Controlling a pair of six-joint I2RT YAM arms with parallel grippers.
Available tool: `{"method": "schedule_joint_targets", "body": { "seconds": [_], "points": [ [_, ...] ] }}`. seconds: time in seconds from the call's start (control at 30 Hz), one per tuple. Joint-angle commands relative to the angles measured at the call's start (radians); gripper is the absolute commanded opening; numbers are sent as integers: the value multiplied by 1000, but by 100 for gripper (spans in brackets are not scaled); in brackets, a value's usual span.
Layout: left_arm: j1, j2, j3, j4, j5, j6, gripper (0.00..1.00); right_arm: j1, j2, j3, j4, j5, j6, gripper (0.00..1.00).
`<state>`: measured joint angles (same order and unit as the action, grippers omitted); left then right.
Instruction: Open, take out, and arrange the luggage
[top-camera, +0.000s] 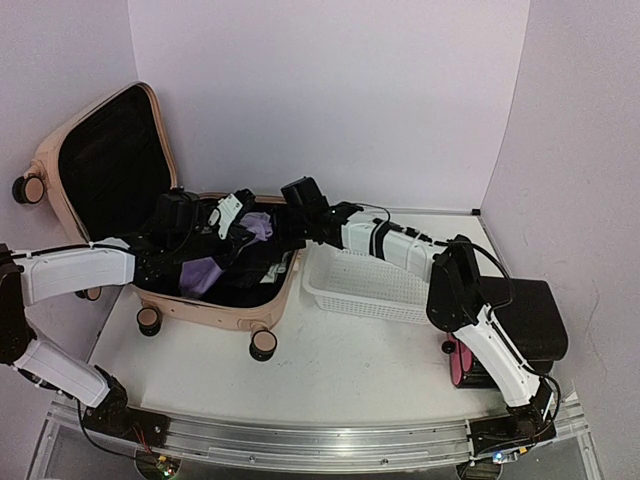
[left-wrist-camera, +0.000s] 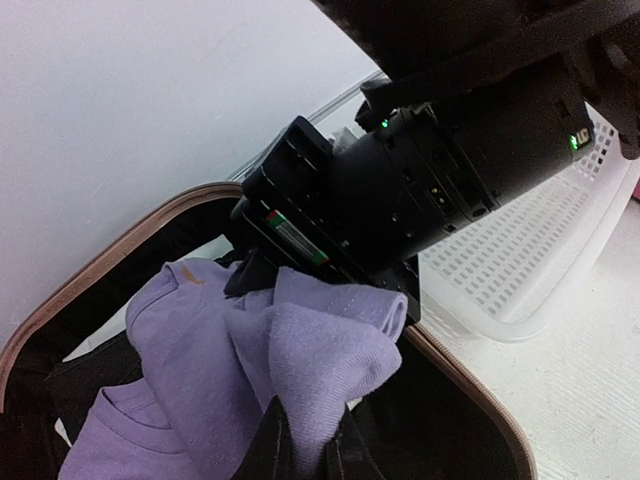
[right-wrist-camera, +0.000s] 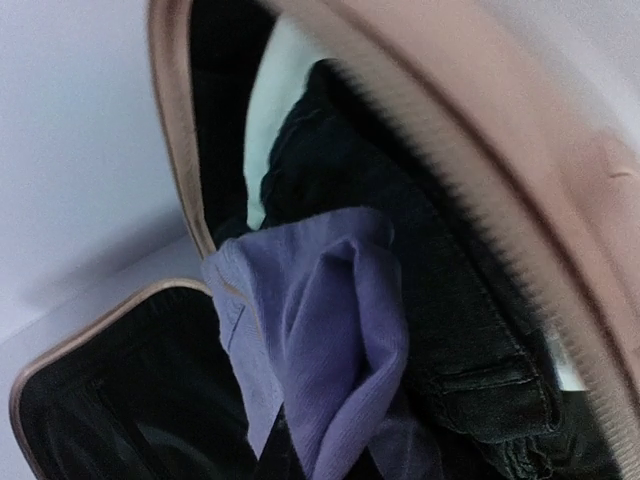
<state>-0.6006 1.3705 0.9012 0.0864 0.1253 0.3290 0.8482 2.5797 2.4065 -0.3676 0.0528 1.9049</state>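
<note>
White table (top-camera: 340, 360) against lilac walls (top-camera: 330, 90): luggage (top-camera: 215, 310) lies open at its left end, lid (top-camera: 110, 160) up, full of dark clothes (right-wrist-camera: 470, 330), with a basket (top-camera: 370, 290) just beside it on the right. Both arms reach inside, left gripper (left-wrist-camera: 300, 455) and right gripper (left-wrist-camera: 335, 285) each pinched shut on one purple shirt (left-wrist-camera: 190, 350)

Left arm links (top-camera: 75, 272): long white shells, smooth and boxy, black at every joint.
Right arm links (top-camera: 497, 352): same white casing, two stretches of it.
Right elbow (top-camera: 453, 285): a chunky black block between the white parts.
Cable (top-camera: 405, 232): thin black lead running along the right forearm.
Bases (top-camera: 108, 398): black, squat.
Right gripper (left-wrist-camera: 328, 288): all black, blocky body, with a red-and-green strip on its side.
Green lights (left-wrist-camera: 383, 124): two small ones glowing on the black wrist.
</note>
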Motion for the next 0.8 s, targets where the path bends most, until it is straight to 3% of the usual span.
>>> {"method": "schedule_joint_targets", "body": {
  "seconds": [0.0, 0.2, 0.3, 0.4, 0.5, 0.77],
  "points": [
    [1, -103, -36, 73, 78, -67, 0, -47, -45, 30, 132, -17, -321, 0],
    [0, -98, -85, 75, 253, -228, 4, -82, -158, -147, 257, -151, -660, 0],
    [-1, -57, -76, 74, 371, -314, 15, -83, -208, -207, 271, -194, -814, 0],
    [-1, -49, -83, 74, 460, -384, 40, -89, -262, -284, 284, -234, -925, 0],
    [-1, -84, -110, 73, 518, -415, 57, -99, -315, -339, 285, -246, -1023, 0],
    [1, -319, -223, 54, 475, -451, 72, -139, -471, -518, 270, -204, -1145, 0]
  ]
}}
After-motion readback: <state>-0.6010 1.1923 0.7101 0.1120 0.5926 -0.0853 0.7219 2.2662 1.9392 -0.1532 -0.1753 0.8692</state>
